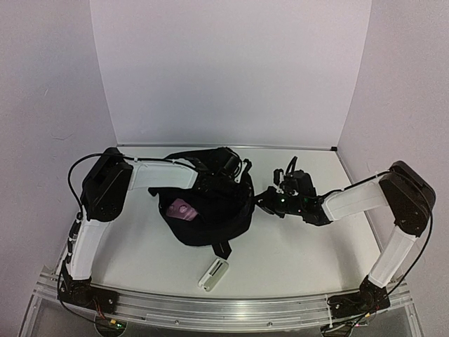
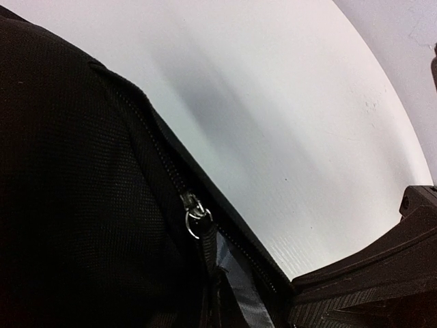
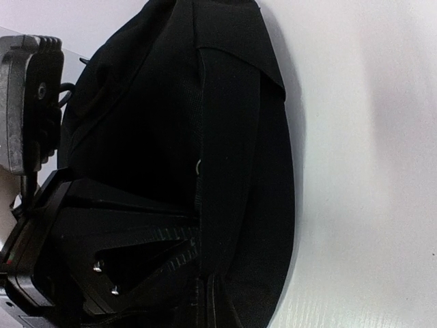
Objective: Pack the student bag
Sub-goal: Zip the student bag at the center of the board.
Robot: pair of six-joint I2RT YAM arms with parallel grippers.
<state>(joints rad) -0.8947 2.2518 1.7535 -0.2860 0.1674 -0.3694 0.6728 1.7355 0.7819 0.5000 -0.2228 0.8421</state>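
Observation:
The student bag, a large black backpack, lies mid-table with its mouth open upward. A pink item lies inside it. My left gripper is at the bag's far rim. In the left wrist view the zipper pull, grey lining and rim run down between my jaws beside one finger; the other finger is hidden by fabric. My right gripper is at the bag's right rim. In the right wrist view its ridged finger presses against the bag's black seam, shut on it.
A small white oblong object lies on the table in front of the bag, near the front rail. A white backdrop stands behind the table. Black straps trail from the bag's near side.

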